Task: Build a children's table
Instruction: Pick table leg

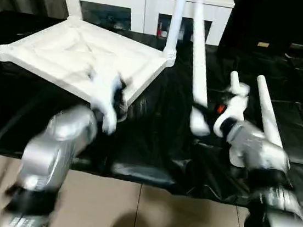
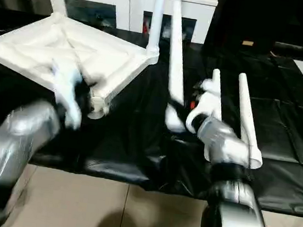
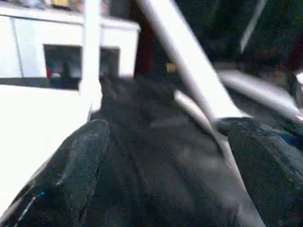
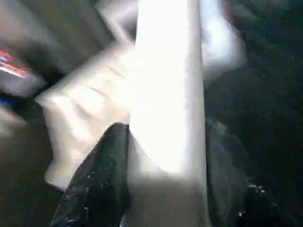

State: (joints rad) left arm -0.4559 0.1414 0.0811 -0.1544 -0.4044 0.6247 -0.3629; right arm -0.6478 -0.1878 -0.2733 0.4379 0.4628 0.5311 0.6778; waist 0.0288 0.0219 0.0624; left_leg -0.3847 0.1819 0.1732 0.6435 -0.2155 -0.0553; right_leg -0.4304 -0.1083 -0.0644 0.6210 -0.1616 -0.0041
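Your tabletop (image 1: pixel 78 54) lies underside up on the black sheet (image 1: pixel 153 141), at about ten o'clock from the middle of your head view. One leg (image 1: pixel 175 22) already stands upright in its far corner socket, at roughly twelve o'clock. A second leg (image 1: pixel 199 69) slants between the fingers of your right gripper (image 1: pixel 209 118), its thick end low, just right of centre; the wrist view shows a black finger on each side of the tube, so read this as a grip, though blur hides how firm it is. Two more legs (image 1: pixel 266 114) lie on the sheet at about three o'clock, beside your right forearm. Your left gripper (image 3: pixel 165 156) stands wide apart and empty, near the tabletop's near corner socket (image 2: pixel 96 105). Judged from this, one leg of four is fitted; three sockets remain to be filled, and then the table must be turned upright. The cabinet (image 1: pixel 145 5) at twelve o'clock has glass doors; small items show dimly behind them, too unclear to name.
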